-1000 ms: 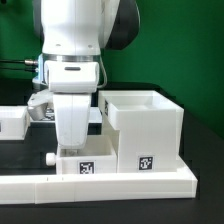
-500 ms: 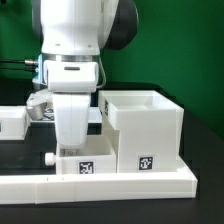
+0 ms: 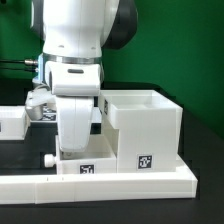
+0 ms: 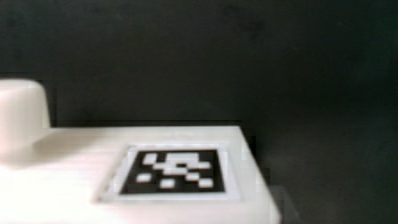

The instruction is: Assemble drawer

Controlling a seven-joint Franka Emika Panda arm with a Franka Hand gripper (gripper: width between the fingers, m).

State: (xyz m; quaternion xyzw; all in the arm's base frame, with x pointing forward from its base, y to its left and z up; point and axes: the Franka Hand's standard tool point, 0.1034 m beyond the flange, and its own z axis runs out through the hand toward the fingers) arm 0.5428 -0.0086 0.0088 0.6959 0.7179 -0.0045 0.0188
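Observation:
The big white box shell (image 3: 146, 128), open at the top, stands at the exterior view's right with a marker tag (image 3: 146, 162) on its front. The smaller tray (image 3: 88, 167) sits right against its left side, tag facing front, with a white knob (image 3: 50, 158) sticking out to the left. My gripper (image 3: 72, 152) is straight down in the tray. Its fingers are hidden behind the white hand. The wrist view shows the tray's tagged face (image 4: 175, 170) very close, blurred, with a white rounded part (image 4: 18, 115) beside it.
A low white rail (image 3: 100, 184) runs along the table's front edge, just before the tray and shell. Another white part (image 3: 12, 122) lies at the far left. Cables and arm parts hang behind the hand. A green wall stands at the back.
The hand has barely moved over the tray. The tray's tag sits a touch lower. The box shell has not moved.

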